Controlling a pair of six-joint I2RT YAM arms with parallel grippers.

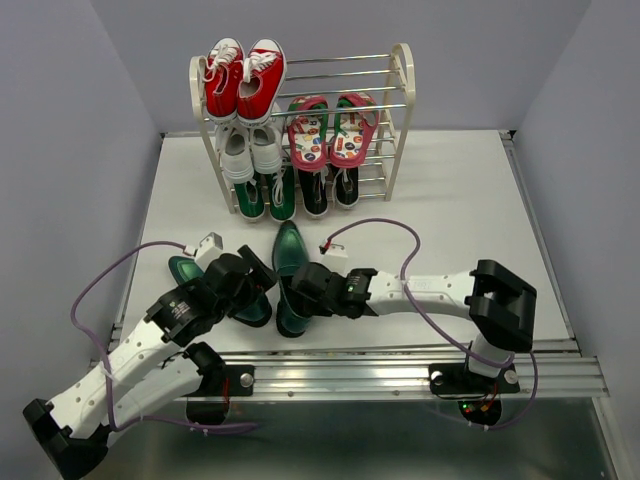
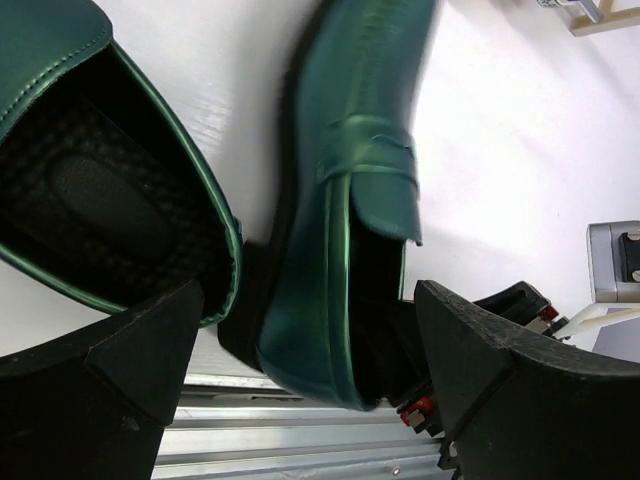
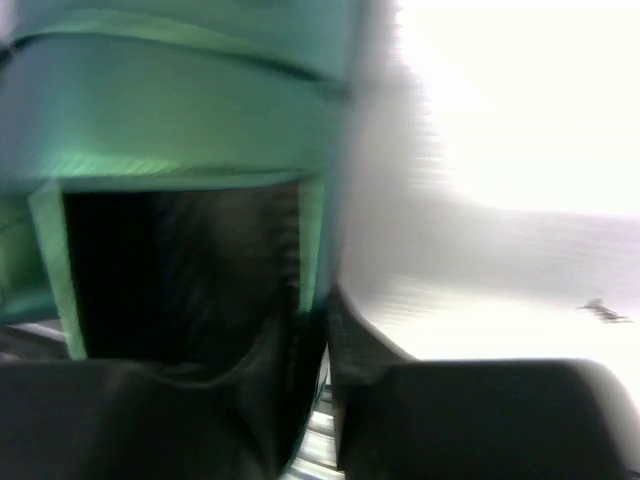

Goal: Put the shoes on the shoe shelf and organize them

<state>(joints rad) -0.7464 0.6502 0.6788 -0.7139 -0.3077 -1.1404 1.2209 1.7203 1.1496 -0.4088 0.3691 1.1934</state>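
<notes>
A white table (image 1: pixel 450 220) holds the shoe shelf (image 1: pixel 402 110) at its far centre, stocked with red sneakers (image 1: pixel 243 80), white sneakers (image 1: pixel 250 152), flip-flops (image 1: pixel 330 130), a green pair (image 1: pixel 265 195) and black sneakers (image 1: pixel 328 188). Near the front edge, the left gripper (image 2: pixel 310 300) hangs with fingers spread wide over the heels of two loose green shoes, the left-hand loafer (image 1: pixel 185 268) and the right-hand loafer (image 1: pixel 289 250), lying just beside each other. The right gripper (image 1: pixel 302 288), reaching in from the right, pinches the right-hand loafer's side wall at the heel opening, seen through a blurred wrist view.
</notes>
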